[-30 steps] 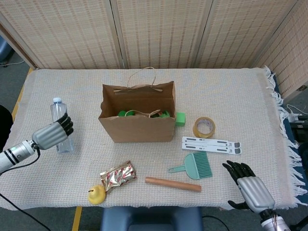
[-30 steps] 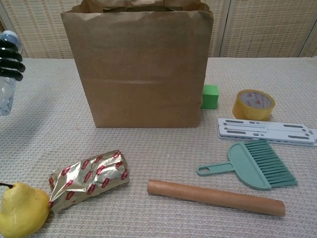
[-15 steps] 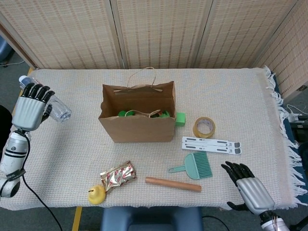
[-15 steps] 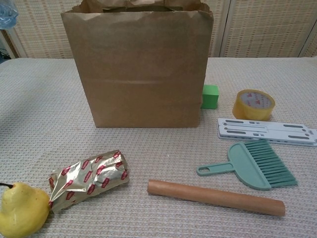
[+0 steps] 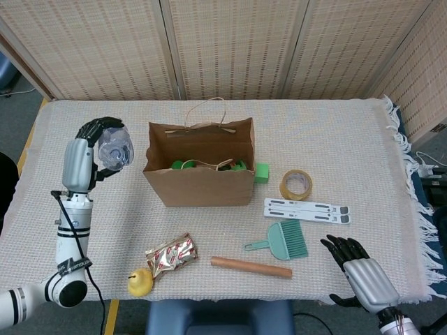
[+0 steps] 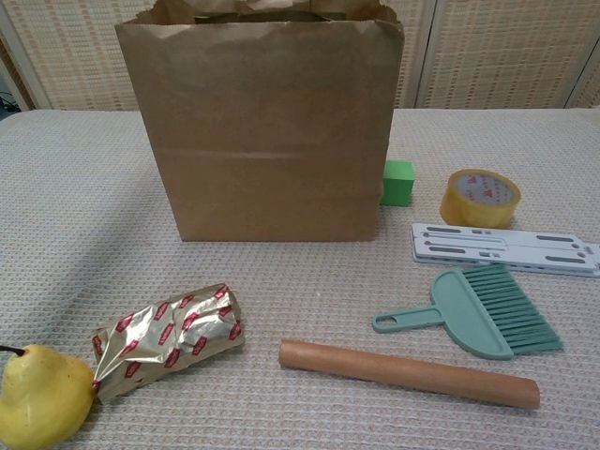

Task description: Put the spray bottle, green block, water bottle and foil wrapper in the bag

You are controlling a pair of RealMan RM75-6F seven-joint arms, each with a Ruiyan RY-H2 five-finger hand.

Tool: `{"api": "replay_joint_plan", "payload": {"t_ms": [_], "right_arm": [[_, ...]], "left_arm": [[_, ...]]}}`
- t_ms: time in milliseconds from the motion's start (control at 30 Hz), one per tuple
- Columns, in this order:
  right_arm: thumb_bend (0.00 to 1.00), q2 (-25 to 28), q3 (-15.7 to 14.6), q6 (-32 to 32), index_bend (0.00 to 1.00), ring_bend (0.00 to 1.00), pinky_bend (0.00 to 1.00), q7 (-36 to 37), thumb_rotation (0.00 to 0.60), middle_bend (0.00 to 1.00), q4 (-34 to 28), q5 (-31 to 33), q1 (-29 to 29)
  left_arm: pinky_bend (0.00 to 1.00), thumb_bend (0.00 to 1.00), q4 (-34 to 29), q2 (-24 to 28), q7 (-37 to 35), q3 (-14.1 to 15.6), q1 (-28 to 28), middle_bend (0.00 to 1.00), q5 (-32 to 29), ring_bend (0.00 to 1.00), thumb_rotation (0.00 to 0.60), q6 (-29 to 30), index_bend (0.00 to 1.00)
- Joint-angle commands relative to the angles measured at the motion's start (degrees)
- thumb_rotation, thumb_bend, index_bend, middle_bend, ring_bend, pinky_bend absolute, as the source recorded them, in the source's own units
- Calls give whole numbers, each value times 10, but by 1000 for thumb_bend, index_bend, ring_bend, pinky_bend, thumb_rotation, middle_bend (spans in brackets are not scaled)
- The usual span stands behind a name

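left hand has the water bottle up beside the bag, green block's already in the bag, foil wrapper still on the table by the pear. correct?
Not quite. The green block is still on the table, against the bag's right side, as the chest view shows. The rest holds: the left hand holds the water bottle raised beside the bag, and the foil wrapper lies by the pear.

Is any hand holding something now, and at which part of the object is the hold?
The left hand holds the clear plastic water bottle around its body, lifted beside the brown paper bag. The right hand holds nothing.
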Motion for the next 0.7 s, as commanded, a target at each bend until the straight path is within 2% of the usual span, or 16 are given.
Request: {"api": "replay_joint_plan", "payload": {"t_ms": [33,133,200,400,700], "right_arm": [[59,1,1,0,0,0,0,2,600,0,1,1,0],[59,3,2,0,0,0,0,6,600,0,3,3,0],[60,4,3,0,0,0,0,9,600,0,3,4,0],[60,4,2,-2,0,0,0,7,600,0,4,4,0],[60,2,4,-2,0,0,0,5,600,0,4,8,0]], "left_arm": [[719,620,-42,-6,15,-43,-34,590,-46,542,600,-24,571],[719,621,-60,-17,3,-58,-41,591,-80,542,600,-31,573],[718,620,-75,-21,12,-56,-45,591,-94,541,600,-34,574],[716,620,-89,-39,21,-22,-49,590,-64,539,600,-40,575],[710,619,-98,-73,33,-15,-67,587,-59,534,600,-39,575]]}}
